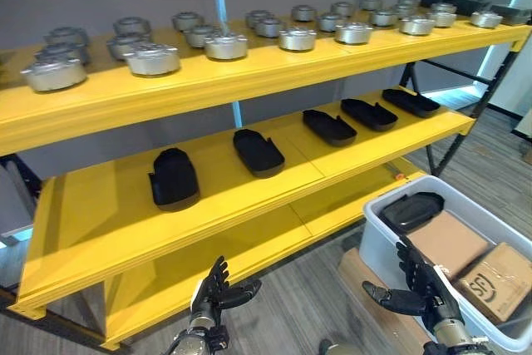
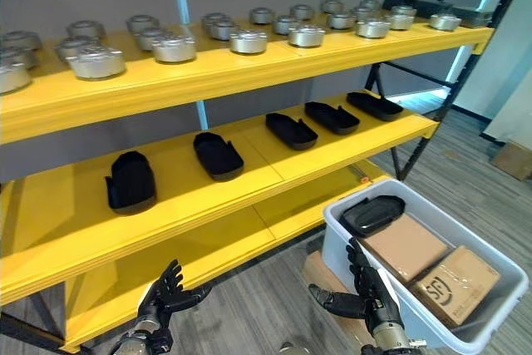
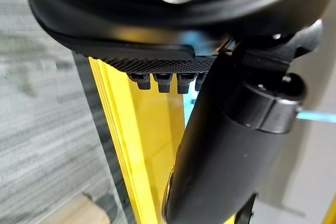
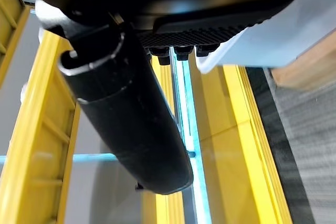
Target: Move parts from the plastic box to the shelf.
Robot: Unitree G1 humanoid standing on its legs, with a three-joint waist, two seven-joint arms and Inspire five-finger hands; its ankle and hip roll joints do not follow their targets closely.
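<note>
Black part (image 1: 411, 209): lies in the plastic box (image 1: 378, 243), at its end nearest the shelf (image 1: 249, 193), long axis slanting across that end.
Right hand (image 1: 422, 291): nearer, just beside the box wall, fingers straight, empty; the part lies up and beyond.
Left hand (image 1: 218, 288): spread, empty, before the lowest shelf.
Hidden: part's underside; cardboard boxes (image 1: 478, 263) crowd beside it.

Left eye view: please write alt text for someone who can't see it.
Both robot hands, left hand and right hand, hang open and empty before a yellow shelf. A black part lies in the plastic box beside cardboard boxes; five black parts sit on the middle level, metal discs above.
</note>
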